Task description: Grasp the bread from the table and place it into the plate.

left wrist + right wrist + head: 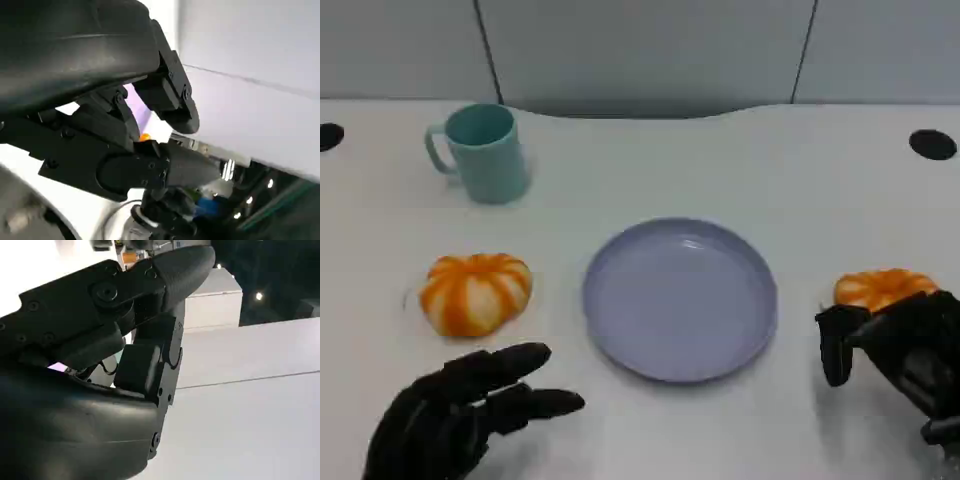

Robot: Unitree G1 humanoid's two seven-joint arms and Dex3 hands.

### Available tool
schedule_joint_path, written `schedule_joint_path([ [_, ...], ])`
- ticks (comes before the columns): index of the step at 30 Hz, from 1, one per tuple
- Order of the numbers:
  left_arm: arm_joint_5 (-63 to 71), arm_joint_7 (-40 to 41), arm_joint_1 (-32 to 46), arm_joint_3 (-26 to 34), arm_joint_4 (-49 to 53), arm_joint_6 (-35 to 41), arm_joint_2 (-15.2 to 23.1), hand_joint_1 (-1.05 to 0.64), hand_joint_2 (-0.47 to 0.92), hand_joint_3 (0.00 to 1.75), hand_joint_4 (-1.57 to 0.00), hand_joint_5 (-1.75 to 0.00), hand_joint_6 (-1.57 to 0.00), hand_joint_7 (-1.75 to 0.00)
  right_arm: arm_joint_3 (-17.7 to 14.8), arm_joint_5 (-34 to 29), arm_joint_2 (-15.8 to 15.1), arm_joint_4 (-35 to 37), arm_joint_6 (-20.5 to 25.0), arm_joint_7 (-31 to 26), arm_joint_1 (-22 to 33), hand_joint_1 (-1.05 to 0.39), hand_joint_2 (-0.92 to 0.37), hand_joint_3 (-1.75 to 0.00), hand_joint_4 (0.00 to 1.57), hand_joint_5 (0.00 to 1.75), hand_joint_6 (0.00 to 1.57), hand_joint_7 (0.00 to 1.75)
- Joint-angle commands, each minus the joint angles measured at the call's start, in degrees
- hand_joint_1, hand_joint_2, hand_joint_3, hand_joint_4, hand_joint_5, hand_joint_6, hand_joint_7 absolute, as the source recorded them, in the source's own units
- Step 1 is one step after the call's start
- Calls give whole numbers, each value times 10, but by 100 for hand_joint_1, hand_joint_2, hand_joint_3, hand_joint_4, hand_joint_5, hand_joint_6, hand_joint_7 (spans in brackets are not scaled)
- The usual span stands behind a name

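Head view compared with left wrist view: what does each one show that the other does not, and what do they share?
The head view alone shows the teal mug, the left bread, the right hand close beside the right bread, and the whole purple plate. The left wrist view, unlike the head view, shows a dim background with small lights beyond the table edge. Both show the left hand, open, and the white table.

White table [800, 170] with a curved far edge and two round black holes [932, 144] near its corners. Behind, pale grey wall panels [640, 45] split by dark seams. Beyond, dim room with small bright lights [258, 296].
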Motion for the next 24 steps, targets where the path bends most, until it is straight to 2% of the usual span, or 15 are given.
schedule_joint_path([
  [1, -22, 3, 18, -9, -72, 1, 3, -91, 92, 35, -82, -35, -86, -1, 0, 1, -6, 0, 16, -4, -8, -43, -89, -1, 104, 148, 140, 3],
  [3, -26, -13, 9, -12, -41, 4, 9, -90, 92, 36, -83, -33, -85, -1, 3, -1, -9, 0, 20, 4, -10, -42, -90, 0, 101, 156, 139, 2],
  [5, -27, -23, 5, -18, -24, 18, 17, -89, 92, 36, -83, -31, -85, 0, 9, -6, -15, 0, 28, 4, -11, -44, -90, 0, 100, 154, 139, 2],
  [12, -30, -18, 11, -27, -22, 53, 21, -86, 92, 35, -84, -29, -86, -1, -3, 14, -3, -5, 45, 16, -11, -40, -88, -1, 102, 149, 137, 0],
  [13, 30, 15, 9, -24, -16, -38, 22, -86, 92, 35, -84, -29, -86, -1, -1, 11, -4, -6, 43, 13, -10, -40, -89, -1, 102, 150, 137, 0],
  [14, 95, 49, 7, -22, -8, -129, 27, -90, 92, 42, -78, -27, -78, 0, 2, 7, -6, -6, 43, 10, -10, -42, -89, -1, 102, 150, 139, 1],
  [15, 229, 128, 3, -1, -19, -241, 40, -92, 92, 45, -71, -25, -72, 0, 4, 4, -8, -5, 42, 7, -11, -43, -89, -1, 102, 150, 139, 1],
  [16, 359, 214, -10, 29, -37, -326, 55, -95, 92, 39, -53, -16, -59, 0, 8, -1, -11, -4, 43, 2, -12, -44, -89, -1, 102, 148, 139, 1],
  [17, 453, 290, -29, 51, -55, -356, 76, -97, 92, 33, -43, -11, -51, 0, 7, 1, -9, -3, 42, 2, -14, -45, -89, -1, 102, 147, 139, 1],
  [20, 599, 443, -78, 55, -67, -334, 143, -100, 92, 27, -24, -1, -28, 0, 2, 4, -2, 0, 16, 5, -17, -43, -90, 0, 102, 151, 139, 1],
  [22, 667, 518, -119, 23, -47, -281, 198, -101, 92, 25, -22, -1, -24, 0, 3, -1, -1, 1, -4, 1, -17, -45, -91, 0, 100, 157, 142, 3],
  [24, 725, 585, -173, -22, 5, -227, 246, -102, 92, 25, -25, -2, -26, -2, 7, -5, -4, 1, 5, -5, -16, -45, -91, 0, 100, 157, 144, 4],
])
